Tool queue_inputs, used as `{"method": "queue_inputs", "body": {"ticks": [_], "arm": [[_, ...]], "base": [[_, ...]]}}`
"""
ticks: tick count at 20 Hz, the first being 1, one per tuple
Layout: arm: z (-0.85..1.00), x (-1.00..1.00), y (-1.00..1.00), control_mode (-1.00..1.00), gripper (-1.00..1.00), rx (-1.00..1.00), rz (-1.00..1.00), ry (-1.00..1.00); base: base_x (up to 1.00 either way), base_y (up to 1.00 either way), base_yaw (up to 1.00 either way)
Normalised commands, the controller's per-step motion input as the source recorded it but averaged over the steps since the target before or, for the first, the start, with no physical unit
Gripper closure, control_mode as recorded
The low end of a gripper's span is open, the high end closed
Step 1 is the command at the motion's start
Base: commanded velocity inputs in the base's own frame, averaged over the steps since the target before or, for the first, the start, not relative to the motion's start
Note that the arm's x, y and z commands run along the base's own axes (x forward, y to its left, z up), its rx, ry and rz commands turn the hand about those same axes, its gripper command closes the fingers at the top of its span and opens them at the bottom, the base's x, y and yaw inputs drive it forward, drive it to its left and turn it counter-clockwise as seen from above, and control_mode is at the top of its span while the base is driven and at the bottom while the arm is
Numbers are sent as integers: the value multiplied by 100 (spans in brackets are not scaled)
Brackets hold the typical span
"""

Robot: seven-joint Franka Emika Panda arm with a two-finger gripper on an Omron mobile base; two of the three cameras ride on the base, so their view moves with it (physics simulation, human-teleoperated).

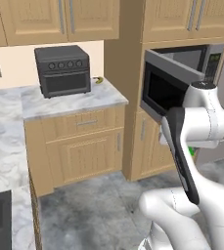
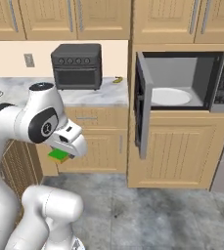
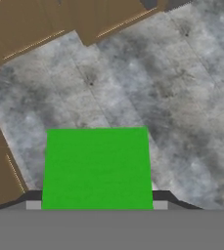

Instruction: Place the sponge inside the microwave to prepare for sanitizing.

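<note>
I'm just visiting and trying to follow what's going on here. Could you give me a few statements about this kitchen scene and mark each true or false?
1. The microwave door is open. True.
2. The sponge already lies on the white plate. False: the gripper holds it above the floor.
3. The sponge is green. True.
4. The toaster oven sits on the floor. False: it stands on the counter.
5. A banana lies beside the toaster oven. True.

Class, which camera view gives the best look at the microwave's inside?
The right base view: the microwave faces it with the door swung open, showing the white plate. The left base view sees it obliquely, mostly door. The hand view looks at the floor.
</note>
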Motion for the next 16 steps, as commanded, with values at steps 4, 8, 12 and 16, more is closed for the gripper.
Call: {"method": "queue_inputs", "body": {"ticks": [4,8,12,16], "arm": [[0,0,0,100,100,0,0,0],[0,0,0,100,100,0,0,0],[0,0,0,100,100,0,0,0],[0,0,0,100,100,0,0,0]], "base": [[0,-72,4],[-13,-64,5],[-46,-40,12],[-58,-38,13]]}}
